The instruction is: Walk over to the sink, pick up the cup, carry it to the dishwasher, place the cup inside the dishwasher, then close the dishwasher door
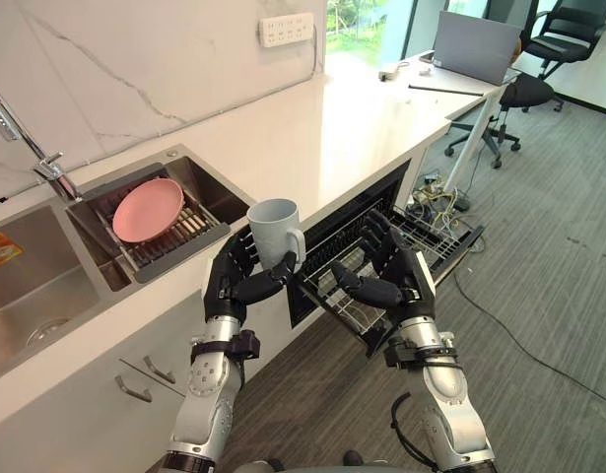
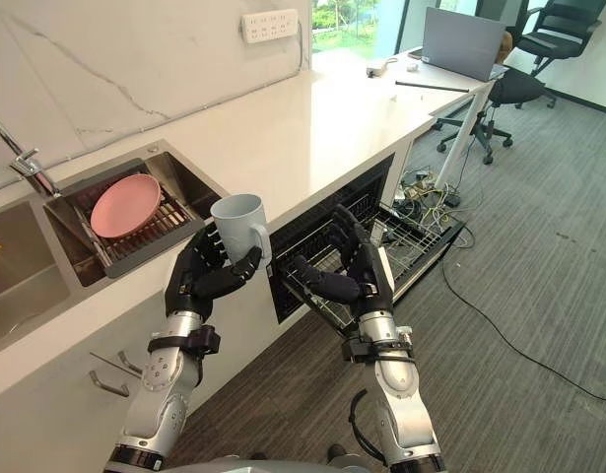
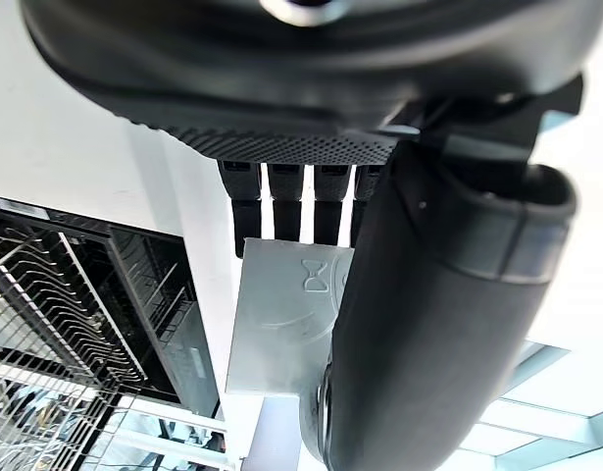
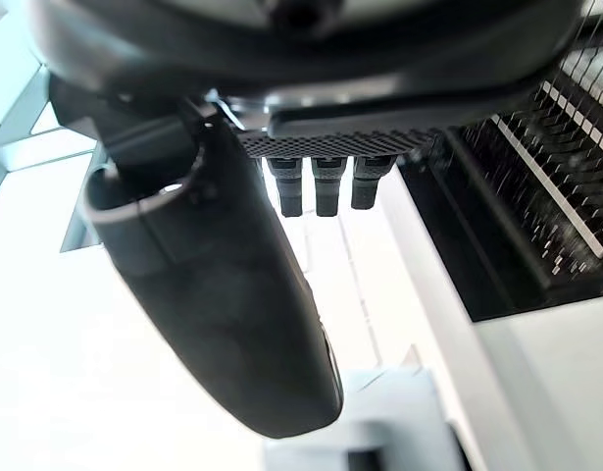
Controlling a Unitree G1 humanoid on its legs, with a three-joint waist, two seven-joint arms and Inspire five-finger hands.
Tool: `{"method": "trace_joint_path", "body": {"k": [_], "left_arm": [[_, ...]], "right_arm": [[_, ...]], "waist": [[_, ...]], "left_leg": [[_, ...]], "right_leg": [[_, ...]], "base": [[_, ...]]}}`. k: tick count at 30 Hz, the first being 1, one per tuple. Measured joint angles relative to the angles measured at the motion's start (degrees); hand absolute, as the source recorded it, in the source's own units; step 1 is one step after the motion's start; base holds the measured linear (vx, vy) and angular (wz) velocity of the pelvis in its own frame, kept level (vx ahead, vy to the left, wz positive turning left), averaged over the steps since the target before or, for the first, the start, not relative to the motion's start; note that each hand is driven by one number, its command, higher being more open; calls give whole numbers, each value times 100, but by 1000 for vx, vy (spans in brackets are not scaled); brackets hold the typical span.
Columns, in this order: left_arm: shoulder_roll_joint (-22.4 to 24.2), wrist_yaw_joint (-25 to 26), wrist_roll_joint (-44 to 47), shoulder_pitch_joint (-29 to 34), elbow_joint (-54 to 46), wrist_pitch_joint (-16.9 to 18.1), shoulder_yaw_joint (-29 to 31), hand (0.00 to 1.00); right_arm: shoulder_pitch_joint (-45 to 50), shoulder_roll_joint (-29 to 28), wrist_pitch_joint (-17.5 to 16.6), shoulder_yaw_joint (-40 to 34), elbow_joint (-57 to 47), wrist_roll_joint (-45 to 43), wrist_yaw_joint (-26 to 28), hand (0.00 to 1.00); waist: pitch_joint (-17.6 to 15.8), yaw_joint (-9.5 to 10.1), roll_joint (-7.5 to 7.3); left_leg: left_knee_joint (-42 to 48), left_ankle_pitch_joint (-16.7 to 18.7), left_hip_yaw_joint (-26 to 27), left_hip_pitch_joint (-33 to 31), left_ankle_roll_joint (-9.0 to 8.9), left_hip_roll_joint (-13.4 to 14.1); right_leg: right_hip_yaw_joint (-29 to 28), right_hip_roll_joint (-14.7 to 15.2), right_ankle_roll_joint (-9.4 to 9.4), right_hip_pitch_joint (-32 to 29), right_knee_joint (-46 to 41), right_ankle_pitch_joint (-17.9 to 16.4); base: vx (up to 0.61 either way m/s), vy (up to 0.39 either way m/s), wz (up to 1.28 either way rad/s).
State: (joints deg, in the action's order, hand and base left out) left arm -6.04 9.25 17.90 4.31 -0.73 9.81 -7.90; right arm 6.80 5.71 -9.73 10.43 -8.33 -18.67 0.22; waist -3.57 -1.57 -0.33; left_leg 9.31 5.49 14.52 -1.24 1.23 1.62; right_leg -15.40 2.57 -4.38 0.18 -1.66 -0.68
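Left eye view: the left hand [image 1: 234,283] has the cup [image 1: 275,227] in a wrapped grip, fingers behind its wall and thumb across the front. The cup is held in the air at the counter's [image 1: 322,128] front edge, just past the sink's [image 1: 202,185] right corner. It stands upright, mouth up, with its handle turned toward the right hand [image 1: 396,278]. In the left wrist view the fingers [image 3: 286,201] curl over the cup's pale side.

The pulled-out rack [image 1: 445,236] of the dishwasher [image 1: 376,197] lies to the right of the cup and lower, below the counter's front edge. So the coming move looks like a handover to the right hand, and the cup would need tipping mouth-down if it is to sit on the tines.

The right hand hovers over the rack's near end with fingers loosely spread and nothing in them. It is the nearer hand to the rack, and it looks set to take the cup.
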Motion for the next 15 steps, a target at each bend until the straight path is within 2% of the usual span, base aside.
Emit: {"method": "trace_joint_path", "body": {"k": [8,15], "left_arm": [[-7,53,-24,-327,157,0,-170,30],[31,-42,-221,-360,171,0,-656,30]], "right_arm": [[-234,79,-113,237,-137,-374,59,90],[-272,95,-120,454,-132,-214,9,90]], "waist": [[82,-71,-6],[183,-72,2]], "left_leg": [[6,-2,34,-13,4,-3],[-3,-18,-1,-72,29,-19]], "right_leg": [[-47,0,-13,-26,15,36],[-15,24,-17,-32,93,74]], "base": [[-8,-2,-2],[3,-3,2]]}}
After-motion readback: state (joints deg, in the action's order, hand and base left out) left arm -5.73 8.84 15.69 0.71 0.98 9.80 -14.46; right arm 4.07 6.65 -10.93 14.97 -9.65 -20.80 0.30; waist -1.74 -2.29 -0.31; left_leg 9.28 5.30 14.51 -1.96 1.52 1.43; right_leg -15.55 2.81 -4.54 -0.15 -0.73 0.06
